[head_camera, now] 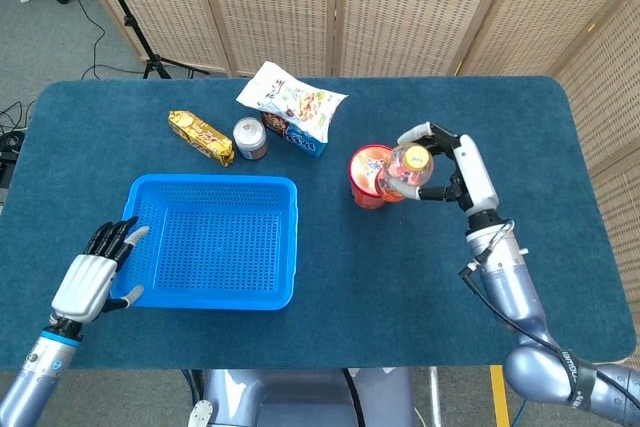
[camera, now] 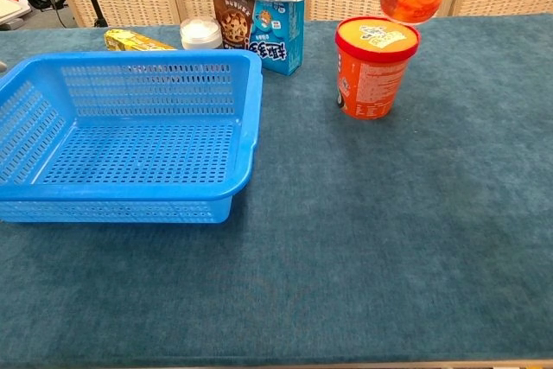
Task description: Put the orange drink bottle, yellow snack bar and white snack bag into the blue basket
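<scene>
Head view shows the orange drink bottle [head_camera: 404, 169] in my right hand [head_camera: 452, 172], fingers wrapped around it, lifted clear of the table and hanging above the red cup [head_camera: 368, 177]. The blue basket [head_camera: 214, 294] lies well off to my left, so the bottle must cross that way. My left hand [head_camera: 88, 282] rests spread and empty against the basket's near corner.

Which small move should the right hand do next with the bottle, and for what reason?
Probably carry it further left toward the blue basket. The right hand holds the orange drink bottle in the air above the red cup, and the basket is empty.
</scene>
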